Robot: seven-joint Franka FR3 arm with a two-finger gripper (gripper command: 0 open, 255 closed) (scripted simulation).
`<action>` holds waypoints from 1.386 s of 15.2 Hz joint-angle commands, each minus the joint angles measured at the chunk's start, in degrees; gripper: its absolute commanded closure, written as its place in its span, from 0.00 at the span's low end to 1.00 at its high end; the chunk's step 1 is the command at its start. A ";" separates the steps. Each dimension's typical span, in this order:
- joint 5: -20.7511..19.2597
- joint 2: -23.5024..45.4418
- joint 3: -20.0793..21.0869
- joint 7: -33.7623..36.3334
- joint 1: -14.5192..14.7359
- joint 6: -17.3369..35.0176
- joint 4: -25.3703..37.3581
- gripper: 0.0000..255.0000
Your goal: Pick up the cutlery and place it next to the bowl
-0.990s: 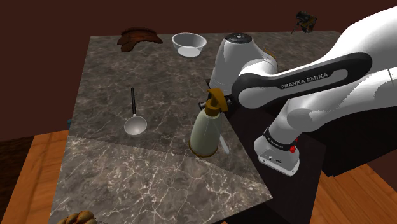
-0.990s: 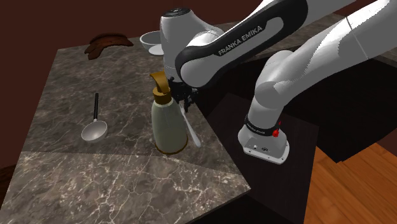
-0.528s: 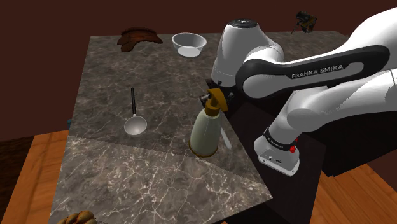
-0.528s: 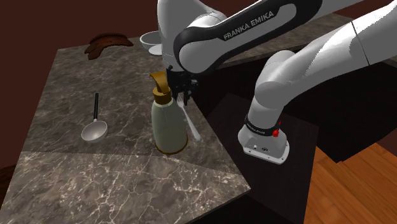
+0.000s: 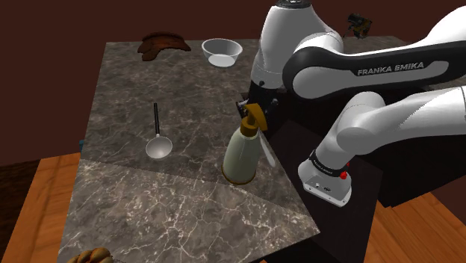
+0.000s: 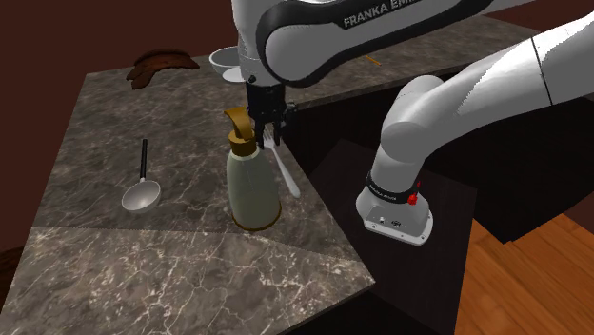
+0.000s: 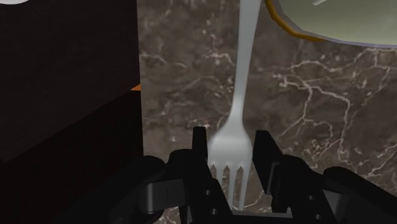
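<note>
White fork (image 7: 236,89): tine end sits between the two black fingers of the claw (image 7: 231,135). Claw narrowed to the width of the fork's head and pinching it. In the second exterior view the fork (image 6: 284,173) hangs slanted from the claw (image 6: 270,131), handle downward. Handle tip is possibly off the desk (image 5: 134,90); hard to tell at this angle.

Fork hangs just beside the pale spray bottle (image 6: 251,186) with its tan nozzle, at the desk edge nearest the stand (image 5: 357,224). Bowl (image 5: 222,52) stands well apart, at the far edge. Ladle (image 5: 157,138) with a dark handle lies mid-desk.

Writing: "FRANKA EMIKA" in white on the dark forearm band (image 5: 394,69).

Arm (image 5: 373,123): rises from the stand, forearm level across, wrist turned straight down.
</note>
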 commanded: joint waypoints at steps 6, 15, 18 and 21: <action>-1.88 -1.59 -2.09 0.05 -0.67 -6.21 4.65 1.00; -5.31 4.01 -4.38 -2.38 -4.53 -7.16 11.15 1.00; -7.53 10.31 -5.07 -4.33 -7.64 -4.46 14.67 1.00; -9.83 16.68 -5.55 -5.76 -10.44 -2.31 18.78 1.00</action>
